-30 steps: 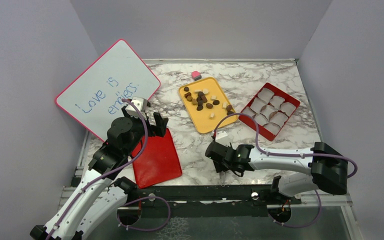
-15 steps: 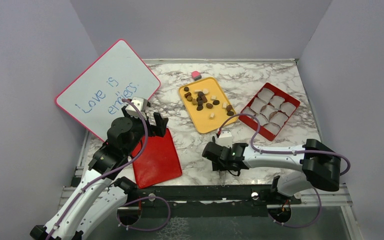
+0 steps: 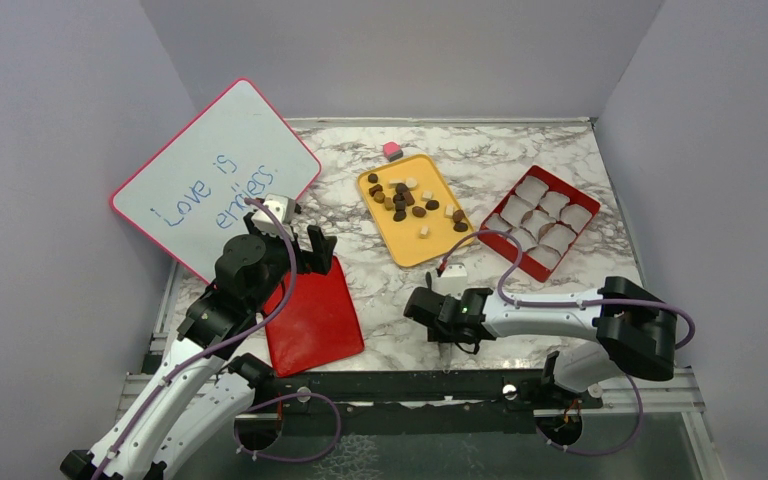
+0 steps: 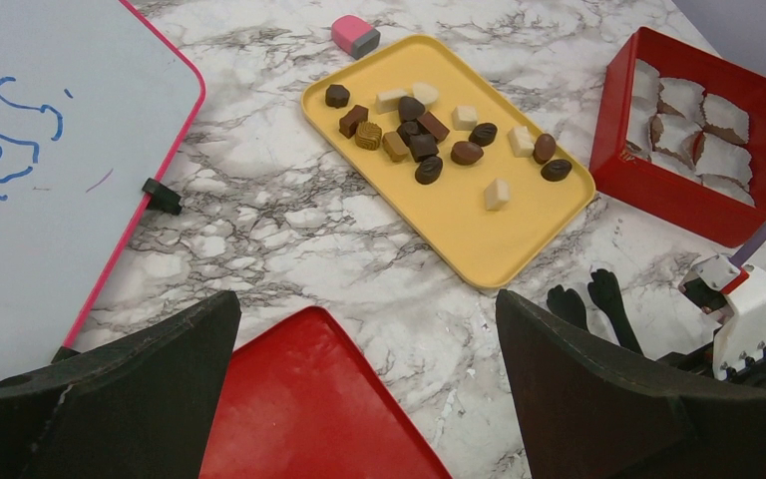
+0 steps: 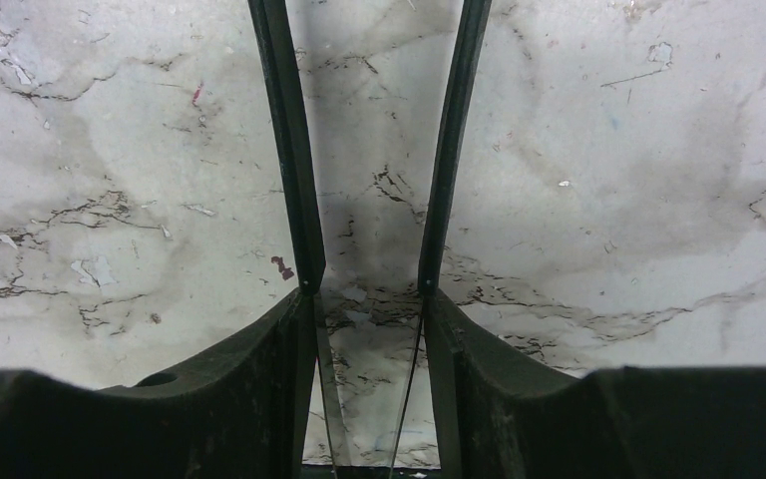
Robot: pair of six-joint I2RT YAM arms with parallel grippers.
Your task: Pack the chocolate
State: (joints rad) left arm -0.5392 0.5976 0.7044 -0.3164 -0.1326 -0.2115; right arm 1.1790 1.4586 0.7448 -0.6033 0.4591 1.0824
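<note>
The chocolate (image 3: pixel 412 203) (image 4: pixel 429 140), several dark, light brown and cream pieces, lies loose on the yellow tray (image 3: pixel 406 250) (image 4: pixel 479 239). My right gripper (image 3: pixel 428 305) (image 5: pixel 366 294) hovers low over bare marble in front of the tray. It is shut on thin black tongs (image 5: pixel 294 200), one arm against each finger. The tongs' two tips (image 4: pixel 586 294) point toward the tray with nothing between them. My left gripper (image 3: pixel 310 245) (image 4: pixel 366 309) stands wide open and empty above the corner of the red lid (image 3: pixel 310 315) (image 4: pixel 299 409).
A red box (image 3: pixel 505 200) (image 4: pixel 658 195) lined with white paper cups sits at the right. A whiteboard (image 3: pixel 215 175) leans at the left. A small pink eraser (image 3: pixel 392 150) (image 4: pixel 355 35) lies behind the tray.
My right arm has lowered a little, and its jaws have narrowed slightly on the tongs. The left arm has not moved.
</note>
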